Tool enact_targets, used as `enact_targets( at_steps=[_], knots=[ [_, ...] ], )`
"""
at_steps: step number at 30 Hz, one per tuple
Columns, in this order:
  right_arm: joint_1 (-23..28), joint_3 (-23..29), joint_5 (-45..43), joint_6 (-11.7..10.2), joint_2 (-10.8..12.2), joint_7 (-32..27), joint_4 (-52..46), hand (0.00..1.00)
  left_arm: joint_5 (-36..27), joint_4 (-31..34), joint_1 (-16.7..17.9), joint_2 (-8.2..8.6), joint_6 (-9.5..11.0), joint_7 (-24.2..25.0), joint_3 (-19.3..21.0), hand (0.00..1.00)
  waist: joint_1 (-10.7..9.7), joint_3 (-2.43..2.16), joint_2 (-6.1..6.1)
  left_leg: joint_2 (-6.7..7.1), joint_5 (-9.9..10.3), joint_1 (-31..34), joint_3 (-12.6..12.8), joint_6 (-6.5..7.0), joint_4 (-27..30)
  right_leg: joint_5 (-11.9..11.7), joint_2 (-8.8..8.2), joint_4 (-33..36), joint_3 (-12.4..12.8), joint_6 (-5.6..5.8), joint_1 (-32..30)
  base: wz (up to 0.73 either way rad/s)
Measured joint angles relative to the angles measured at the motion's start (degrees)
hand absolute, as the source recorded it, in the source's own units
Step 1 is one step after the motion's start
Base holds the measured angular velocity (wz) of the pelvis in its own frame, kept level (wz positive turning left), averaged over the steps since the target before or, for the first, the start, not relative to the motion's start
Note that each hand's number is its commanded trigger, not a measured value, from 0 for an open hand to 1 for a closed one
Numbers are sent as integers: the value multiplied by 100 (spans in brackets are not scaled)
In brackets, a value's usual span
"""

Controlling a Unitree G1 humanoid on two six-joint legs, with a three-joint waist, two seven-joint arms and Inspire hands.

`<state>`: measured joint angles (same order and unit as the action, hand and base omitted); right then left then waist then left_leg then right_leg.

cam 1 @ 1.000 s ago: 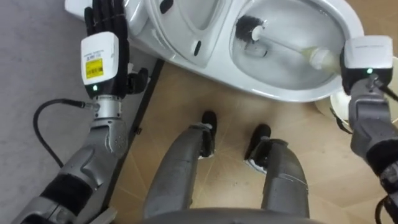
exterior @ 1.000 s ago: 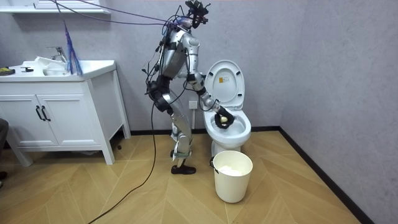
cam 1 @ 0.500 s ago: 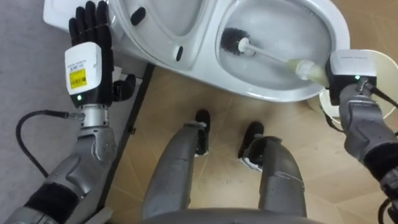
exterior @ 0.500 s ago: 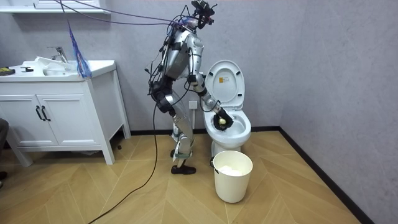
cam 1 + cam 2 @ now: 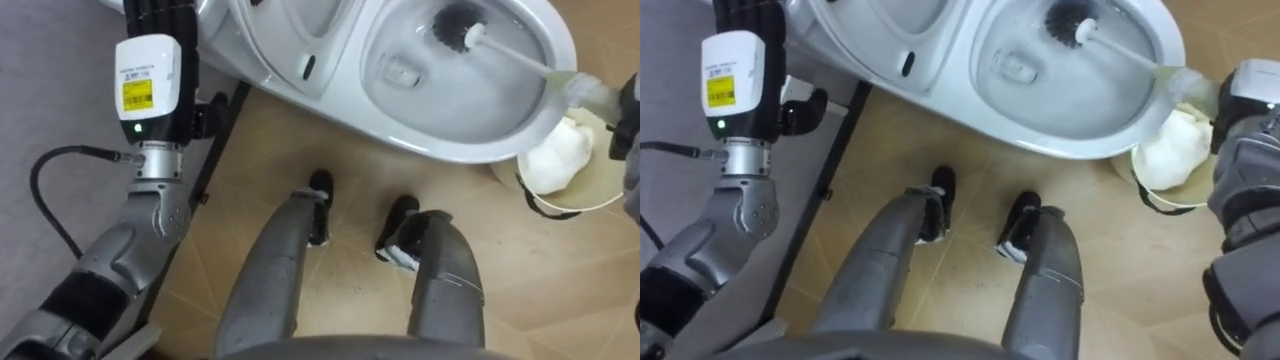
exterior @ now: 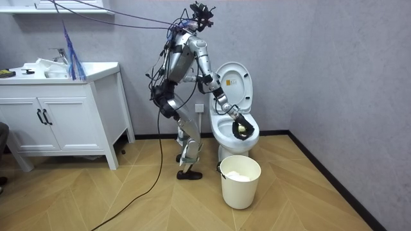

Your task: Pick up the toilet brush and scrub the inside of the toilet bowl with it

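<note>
The right hand [image 5: 1248, 98] is gripping the toilet brush [image 5: 505, 48], likely light and stiff, by its thick handle end at the right rim of the toilet bowl [image 5: 440, 150], bristles [image 5: 455, 25] inside; the left hand [image 5: 150, 75] is hovering straight-fingered beside the lid [image 5: 285, 25].

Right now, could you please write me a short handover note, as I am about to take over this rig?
Left hand: open, fingers straight, raised beside the toilet's lifted lid, holding nothing.
Right hand: shut on the toilet brush by its handle, near the right rim of the toilet bowl.
Things: the brush head is inside the bowl, at its far wall. A white bucket stands on the floor to the robot's right of the bowl.
Done: brush in hand and in the bowl.
Left: finish scrubbing, though how much is already brushed cannot be told, then put the brush away.
</note>
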<state>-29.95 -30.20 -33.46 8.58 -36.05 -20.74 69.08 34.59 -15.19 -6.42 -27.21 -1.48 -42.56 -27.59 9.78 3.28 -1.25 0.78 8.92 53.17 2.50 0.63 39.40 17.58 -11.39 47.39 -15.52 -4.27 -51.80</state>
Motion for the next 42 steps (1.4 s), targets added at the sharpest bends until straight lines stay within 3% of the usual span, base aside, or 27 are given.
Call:
enact_targets(
  at_steps=[3,5,6,9,17,24,26,27,29,33,36,40,42],
  knots=[
    [149,-11,-558,76,189,2,-14,100,2,-147,-87,182,17,153,-17,0,62,10,-202,-8,16,-122,-74,-6,-79,-53,64,-160,-37,52,184,4],
    [236,-130,-993,89,307,0,-61,100,0,-196,-94,339,23,160,-22,0,168,6,-288,-9,7,-149,-49,5,-121,-98,46,-205,-50,15,193,-10],
    [283,-297,-1177,88,378,0,-71,100,1,-310,-115,436,61,137,-45,0,202,7,-398,-2,0,-158,-51,13,-156,-118,44,-231,-65,-4,215,-5],
    [472,-285,-1177,437,709,-155,-194,100,-2,-434,-30,558,131,24,-87,0,270,-66,-579,-14,-5,-212,-65,7,-277,-165,105,-388,-82,-20,278,-3],
    [902,-228,-1171,662,1001,-245,-538,100,-34,-401,377,693,58,-213,-55,0,191,-127,-675,-201,13,-502,-55,-49,-490,-229,353,-901,-152,-31,701,-3],
    [948,-245,-1127,671,867,-258,-624,100,-62,-476,384,702,67,-288,-31,0,229,-111,-652,-237,14,-531,52,-50,-496,-214,367,-916,-94,-42,692,-4],
    [908,-272,-1036,552,784,-350,-470,100,-65,-523,313,701,119,-292,-43,0,268,-68,-590,-229,13,-525,63,-48,-495,-211,348,-887,-89,-38,665,-2],
    [876,-284,-822,457,716,-390,-366,100,-64,-518,260,686,151,-289,-73,0,300,-71,-586,-219,12,-493,63,-47,-483,-206,338,-857,-74,-33,623,0],
    [721,-275,-503,290,665,-419,-187,100,-71,-484,217,589,190,-334,-84,0,297,-22,-501,-194,9,-417,72,-42,-461,-194,298,-753,-44,-36,500,2],
    [375,-150,123,60,479,-455,-6,100,-60,-319,87,521,165,-403,-71,0,250,26,-327,-87,-51,-147,148,1,-363,-108,108,-405,-16,-54,133,12],
    [53,369,296,-41,469,-616,141,100,1,-159,119,437,106,-342,12,0,146,12,-288,-52,-59,-25,161,14,-253,-86,55,-259,24,-48,-7,6],
    [-31,387,162,-97,490,-684,253,100,1,-171,53,436,91,-324,55,0,127,-8,-80,-29,-76,-71,220,41,-252,-86,19,-188,94,-46,-24,-1],
    [-32,388,54,-64,494,-689,201,100,30,-172,12,436,41,-241,44,0,132,-9,-62,-22,-80,-82,220,50,-225,-90,16,-175,106,-33,-11,-4]
  ],
)
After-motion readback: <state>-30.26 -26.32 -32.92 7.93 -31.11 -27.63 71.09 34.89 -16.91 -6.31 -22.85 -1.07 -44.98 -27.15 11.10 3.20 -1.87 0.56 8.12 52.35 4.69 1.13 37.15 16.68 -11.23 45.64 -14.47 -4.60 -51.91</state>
